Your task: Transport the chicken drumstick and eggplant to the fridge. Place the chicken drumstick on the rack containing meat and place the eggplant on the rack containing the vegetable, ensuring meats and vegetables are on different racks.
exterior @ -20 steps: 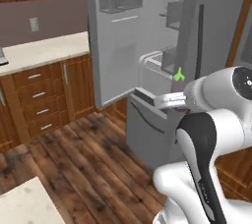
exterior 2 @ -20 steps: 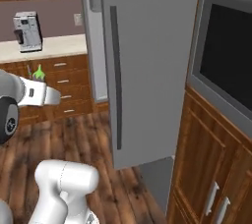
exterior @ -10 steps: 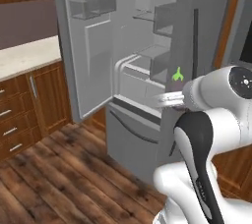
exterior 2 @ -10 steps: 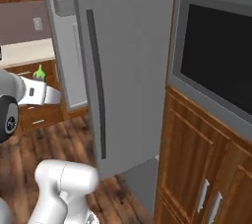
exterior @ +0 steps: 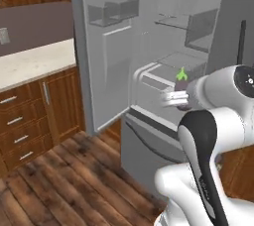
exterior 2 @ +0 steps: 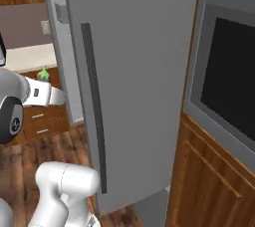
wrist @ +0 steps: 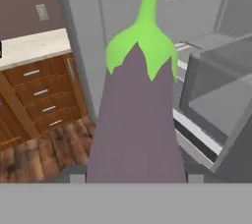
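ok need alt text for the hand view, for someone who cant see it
A purple-grey eggplant with a bright green stem cap pointing up stands close to the camera, held in the gripper. Behind it is the open fridge with pale grey shelves and bins, and to the left wooden drawers under a light countertop.

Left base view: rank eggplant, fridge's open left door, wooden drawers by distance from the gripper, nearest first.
1. eggplant: in the gripper, green stem up.
2. fridge's open left door: left of the gripper, swung outward.
3. wooden drawers: far left, under the counter.
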Tool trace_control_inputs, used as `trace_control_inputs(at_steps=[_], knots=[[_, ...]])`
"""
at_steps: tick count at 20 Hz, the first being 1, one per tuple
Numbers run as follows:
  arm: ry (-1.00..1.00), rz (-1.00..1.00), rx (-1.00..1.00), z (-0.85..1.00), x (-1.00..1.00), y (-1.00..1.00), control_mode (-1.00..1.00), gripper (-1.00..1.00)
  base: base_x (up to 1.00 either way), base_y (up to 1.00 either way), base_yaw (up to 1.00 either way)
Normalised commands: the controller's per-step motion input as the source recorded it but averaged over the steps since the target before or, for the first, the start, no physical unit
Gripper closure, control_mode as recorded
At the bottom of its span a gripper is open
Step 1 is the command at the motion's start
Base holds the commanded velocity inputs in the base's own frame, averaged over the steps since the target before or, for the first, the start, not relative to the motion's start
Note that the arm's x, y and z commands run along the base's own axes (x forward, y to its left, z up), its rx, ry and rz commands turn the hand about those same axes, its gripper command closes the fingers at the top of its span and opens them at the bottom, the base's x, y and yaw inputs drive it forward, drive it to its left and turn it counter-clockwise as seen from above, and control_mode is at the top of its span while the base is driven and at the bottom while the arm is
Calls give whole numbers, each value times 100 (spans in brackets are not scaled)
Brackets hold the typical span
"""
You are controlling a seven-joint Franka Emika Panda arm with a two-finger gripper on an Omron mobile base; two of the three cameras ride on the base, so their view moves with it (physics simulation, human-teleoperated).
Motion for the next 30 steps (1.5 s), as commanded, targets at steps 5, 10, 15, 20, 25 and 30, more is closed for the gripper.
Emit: trace_control_inputs(at_steps=[5,10,15,20,25,30], knots=[[0,0,0,0,0,0,100,100,33,100,32],[0,0,0,0,0,0,100,100,56,100,1],[0,0,0,0,0,0,100,100,66,41,-72],[0,0,0,0,0,0,100,100,54,50,-82],[0,0,0,0,0,0,100,100,100,81,-69],[0,0,0,0,0,0,100,100,55,19,-57]])
